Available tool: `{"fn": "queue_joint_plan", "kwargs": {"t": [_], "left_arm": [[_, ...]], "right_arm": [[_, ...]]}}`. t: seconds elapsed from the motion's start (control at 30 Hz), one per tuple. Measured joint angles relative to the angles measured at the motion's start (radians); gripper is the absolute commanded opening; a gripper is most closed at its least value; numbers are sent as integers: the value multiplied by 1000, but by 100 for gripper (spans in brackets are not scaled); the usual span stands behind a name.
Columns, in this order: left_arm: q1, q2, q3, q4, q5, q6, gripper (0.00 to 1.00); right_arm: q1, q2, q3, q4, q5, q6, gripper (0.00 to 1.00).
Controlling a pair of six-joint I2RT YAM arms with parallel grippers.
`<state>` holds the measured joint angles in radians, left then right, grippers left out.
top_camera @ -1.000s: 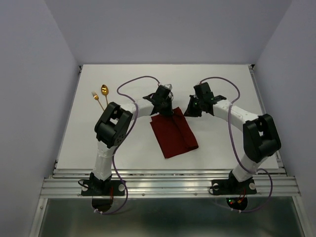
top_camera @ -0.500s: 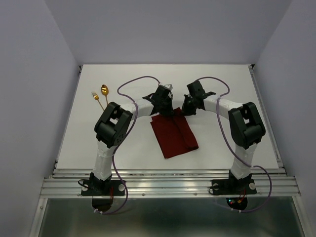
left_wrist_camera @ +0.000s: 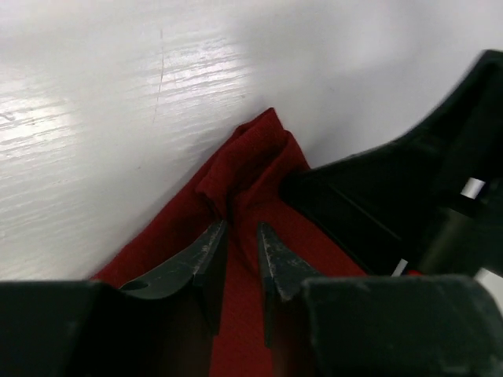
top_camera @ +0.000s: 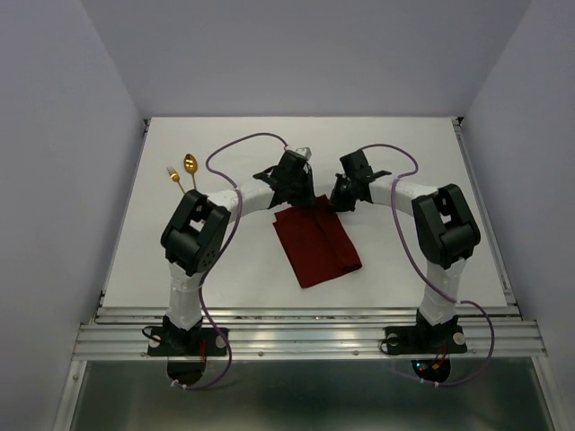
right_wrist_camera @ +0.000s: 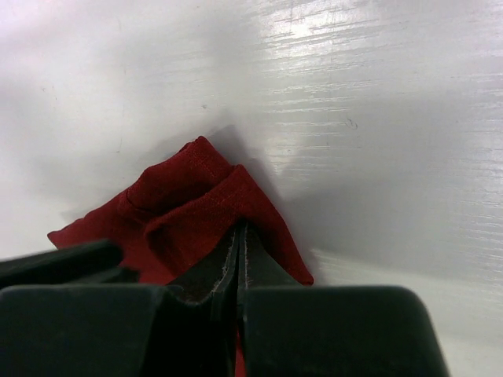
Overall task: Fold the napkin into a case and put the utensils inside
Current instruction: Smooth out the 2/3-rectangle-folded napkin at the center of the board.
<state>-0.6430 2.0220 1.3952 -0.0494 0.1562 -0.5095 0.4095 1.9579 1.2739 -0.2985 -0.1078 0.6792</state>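
Soft, limp, light maroon napkin point(top_camera: 316, 247): right jaws pinch its corner shut, left jaws slightly spread just beside them; corners likely grip best.

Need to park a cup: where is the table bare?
Bare: white table, far strip behind the grippers and right side. Crowded: middle, left gripper and right gripper on the dark red cloth napkin; shiny gold fork and gold spoon far left.

Lab test cell: white table point(top_camera: 395, 260), plain walls point(top_camera: 54, 135) (lavender), aluminium rail point(top_camera: 305, 328) at front.
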Motion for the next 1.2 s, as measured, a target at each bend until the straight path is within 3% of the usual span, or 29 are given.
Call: {"fn": "queue_joint_plan", "kwargs": {"t": [0.3,0.47,0.77,1.2], "left_arm": [[-8,-121,-22,27,-23,-62,27],[-12,-98,-22,31,-11,-88,15],[-11,6,-21,56,26,-126,14],[11,24,-21,69,6,-122,11]], "right_arm": [[0,-6,-11,12,0,18,1],[0,-6,-11,12,0,18,1],[0,-7,-11,11,-1,18,1],[0,-16,-17,8,-4,16,1]]}}
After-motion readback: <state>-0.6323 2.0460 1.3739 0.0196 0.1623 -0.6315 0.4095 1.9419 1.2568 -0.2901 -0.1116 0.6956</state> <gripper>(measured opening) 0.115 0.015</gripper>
